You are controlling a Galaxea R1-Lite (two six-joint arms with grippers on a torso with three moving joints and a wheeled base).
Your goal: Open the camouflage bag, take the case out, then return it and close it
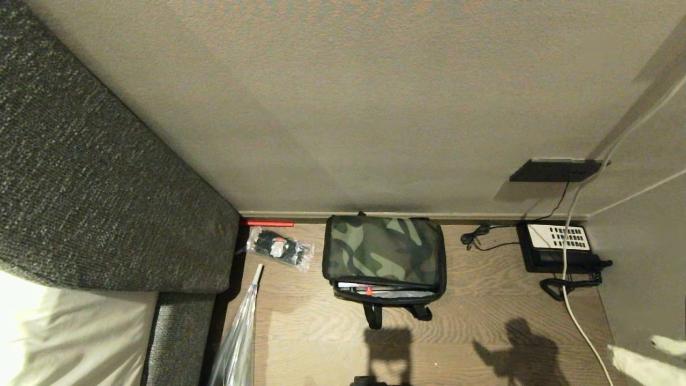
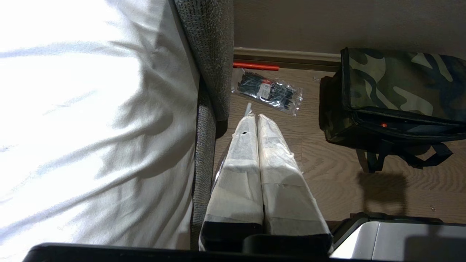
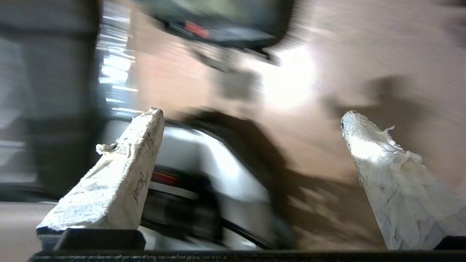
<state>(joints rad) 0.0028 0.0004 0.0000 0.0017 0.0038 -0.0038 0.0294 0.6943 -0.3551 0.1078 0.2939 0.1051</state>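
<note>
The camouflage bag (image 1: pixel 383 249) stands on the wooden floor against the wall, black straps hanging at its front. Its lid lies down but gapes along the front edge. In that gap shows a thin strip of the case (image 1: pixel 358 288), with a white label and a red mark. My right gripper (image 1: pixel 656 355) is at the lower right, well away from the bag, open and empty. In the right wrist view its fingers (image 3: pixel 145 145) stand wide apart and the bag (image 3: pixel 218 18) is blurred far ahead. My left gripper (image 2: pixel 253 117) is shut and parked beside the bed, left of the bag (image 2: pixel 400 83).
A packet of black cable ties (image 1: pixel 280 248) and a red stick (image 1: pixel 266 223) lie left of the bag. A black desk telephone (image 1: pixel 557 244) with cords sits at the right by the wall. The grey upholstered bed frame (image 1: pixel 107 187) fills the left. A folded clear umbrella lies by it.
</note>
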